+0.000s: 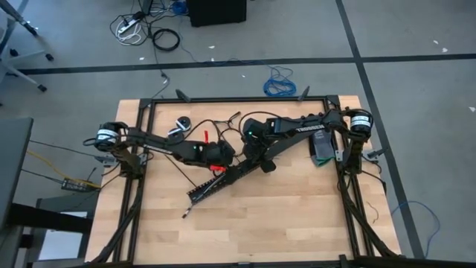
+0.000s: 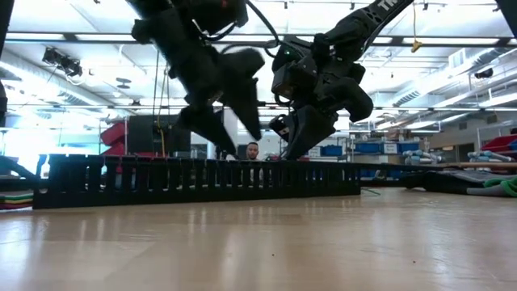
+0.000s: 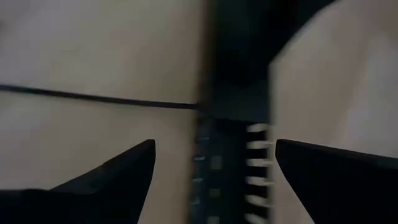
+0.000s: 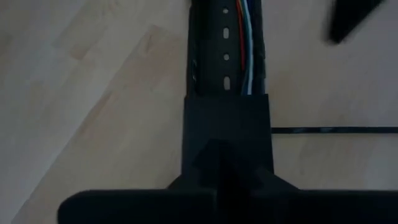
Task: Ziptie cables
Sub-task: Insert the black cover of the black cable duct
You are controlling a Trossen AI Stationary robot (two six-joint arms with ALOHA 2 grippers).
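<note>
Left gripper (image 1: 221,159) hovering just above the upper end of the slotted black cable duct (image 1: 223,181), fingers (image 3: 118,171) spread wide to either side of the duct and clamping nothing. Thin black ziptie (image 3: 93,95) lying flat on the wooden table (image 1: 282,216), reaching the duct's side just ahead of those fingers. Cables (image 4: 245,37), red, pale and bluish wires, running lengthwise inside the duct's channel. Right gripper (image 1: 265,165) pressed down at the duct's upper end, just right of the left gripper, jaws closed together; nothing visibly held between them.
</note>
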